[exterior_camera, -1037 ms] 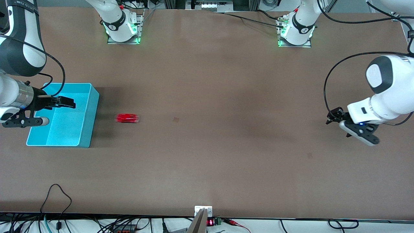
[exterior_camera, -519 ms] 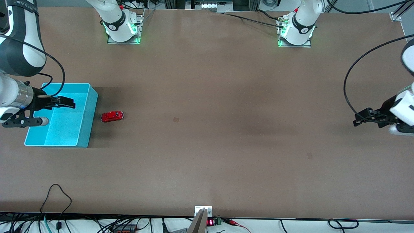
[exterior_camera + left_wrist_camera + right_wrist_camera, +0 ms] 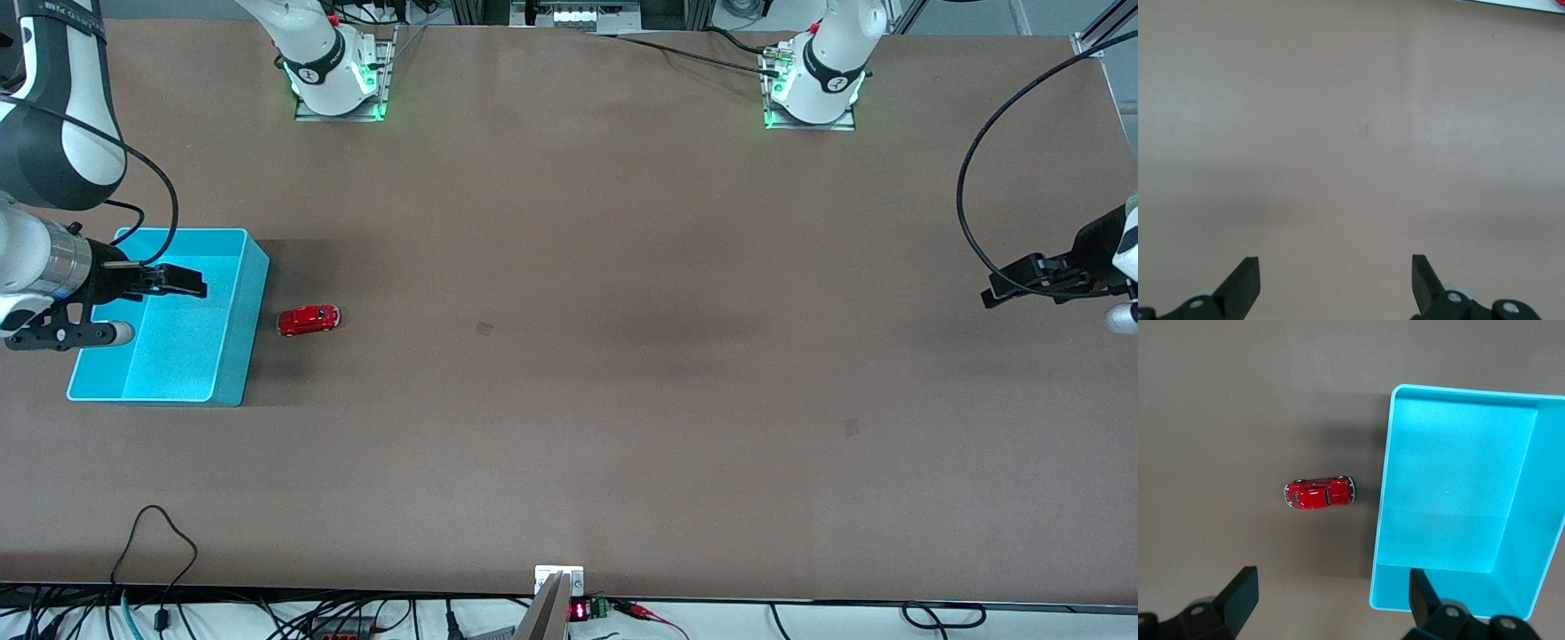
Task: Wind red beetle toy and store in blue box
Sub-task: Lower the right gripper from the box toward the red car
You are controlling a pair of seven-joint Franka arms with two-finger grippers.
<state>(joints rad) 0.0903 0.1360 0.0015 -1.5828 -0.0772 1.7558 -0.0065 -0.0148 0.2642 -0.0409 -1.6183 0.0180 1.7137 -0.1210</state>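
Red beetle toy [image 3: 308,319] on table [image 3: 569,400], upright on wheels, just beside blue box [image 3: 229,373] wall, apart from it, on side toward left arm's end. Box at right arm's end of table, nothing inside. Right gripper [image 3: 182,281] hangs over box, jaws spread, nothing held. Left gripper [image 3: 1013,283] over bare table at left arm's end, jaws spread wide, nothing held, well apart from toy.

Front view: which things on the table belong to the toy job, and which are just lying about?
Job:
- red beetle toy, on the table beside the blue box
- blue box, nothing in it
- right claw, open, over the box
- left claw, open, waiting at its end

Lying about:
- cables at the table edge
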